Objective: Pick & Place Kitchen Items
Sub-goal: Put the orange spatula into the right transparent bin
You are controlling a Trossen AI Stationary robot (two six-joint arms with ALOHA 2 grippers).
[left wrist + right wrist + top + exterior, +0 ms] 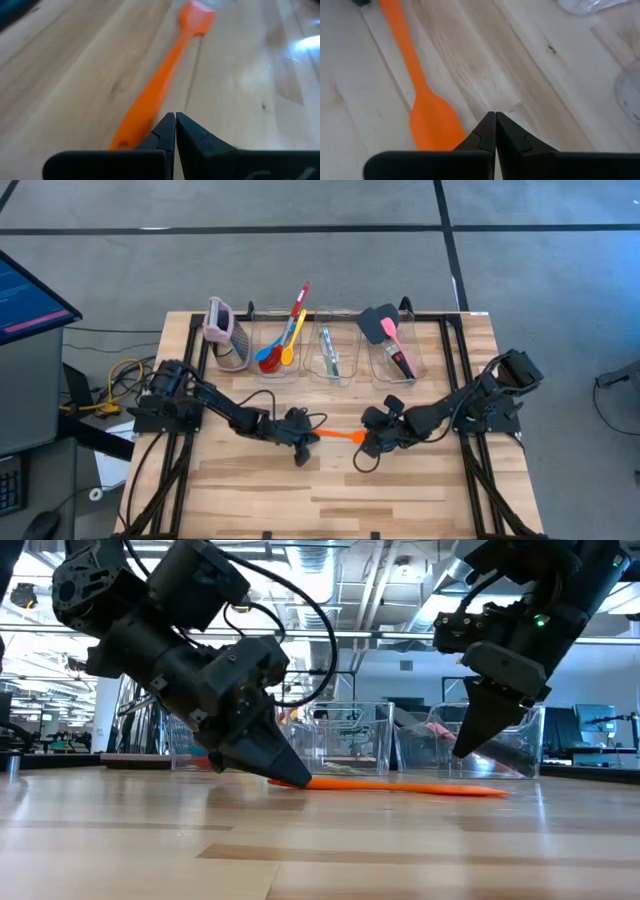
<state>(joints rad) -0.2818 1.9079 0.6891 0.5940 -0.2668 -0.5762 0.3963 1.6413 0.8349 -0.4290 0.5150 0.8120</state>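
Both grippers are pinched shut and empty: the left gripper (285, 778) tips down beside the handle end of the orange spatula (400, 786), the right gripper (463, 750) hangs near its blade. It lies flat on the table (400, 490), in front of the bins (330, 355).

The high view looks straight down from well above and takes in the whole wooden table (330, 480) and the floor around it. The low view sits at table-top height, facing level across the boards into the room behind. Each wrist view looks forward and down along its own arm, very close to the boards. All four views share the table's middle, where the orange spatula (340, 435) (400, 785) (160, 80) (427, 117) lies.
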